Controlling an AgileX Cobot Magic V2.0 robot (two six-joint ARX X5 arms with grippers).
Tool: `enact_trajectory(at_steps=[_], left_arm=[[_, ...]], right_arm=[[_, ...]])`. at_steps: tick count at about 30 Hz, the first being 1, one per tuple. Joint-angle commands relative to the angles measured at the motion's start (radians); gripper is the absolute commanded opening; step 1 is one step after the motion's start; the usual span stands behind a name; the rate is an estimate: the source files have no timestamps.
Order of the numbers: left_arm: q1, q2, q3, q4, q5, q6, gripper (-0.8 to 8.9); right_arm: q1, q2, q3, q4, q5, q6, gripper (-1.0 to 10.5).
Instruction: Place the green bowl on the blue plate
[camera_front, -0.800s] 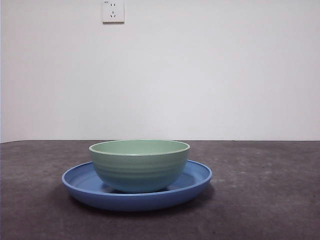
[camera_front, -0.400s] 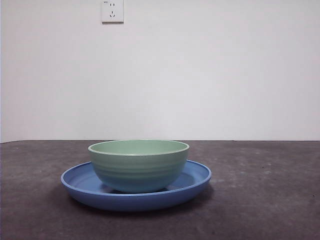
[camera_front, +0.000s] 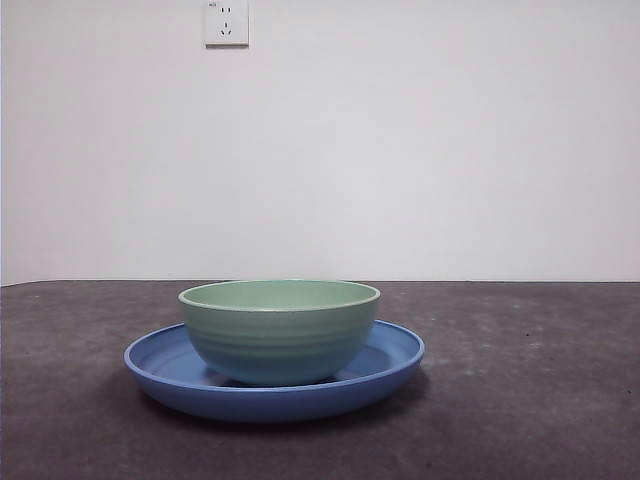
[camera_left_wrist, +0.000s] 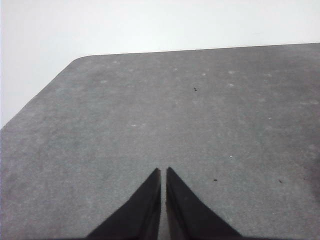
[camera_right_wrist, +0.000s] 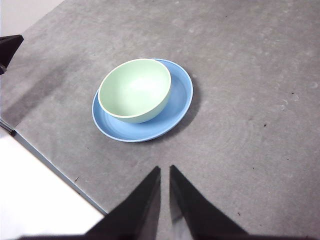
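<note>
Both claws of mine are off the job: the right claw (camera_right_wrist: 165, 172) hangs high over the worktop with its two black jaws drawn nearly together on nothing, and the left claw (camera_left_wrist: 163, 172) is the same, narrow and empty, above bare surface well away from the crockery.

Largest first, the dark grey speckled worktop (camera_front: 540, 400) carries everything. On it sits the wide, shallow, glossy blue plate (camera_front: 395, 362) with its upturned rim. Inside that, upright and level, stands the pale sage-green ridged bowl (camera_front: 279, 335), set a little off centre, nearer one side of the rim. High on the white wall behind is a small white socket (camera_front: 226, 22).

From my right wrist, the bowl (camera_right_wrist: 135, 90) and plate (camera_right_wrist: 180, 95) lie out ahead of the claw, well apart from it, nothing touching them.

I judge the placing done. The bowl looks stiff, light and smooth, likely hard plastic or glazed ware, so it could slip in a pinch. If I had to shift it, I would take the rim, one jaw inside the wall and one outside, and lift straight up so the plate stays put.
</note>
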Motion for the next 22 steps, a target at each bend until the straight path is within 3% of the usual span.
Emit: enact_trajectory(at_steps=[1,22], left_arm=[[-0.002,-0.002,-0.021,-0.01,0.0,-0.038,0.19],[-0.002,-0.002,-0.021,-0.005,0.0,-0.058,0.19]], right_arm=[[0.005,0.003,0.007,0.01,0.0,-0.004,0.3],[0.005,0.003,0.006,0.012,0.0,-0.004,0.3]])
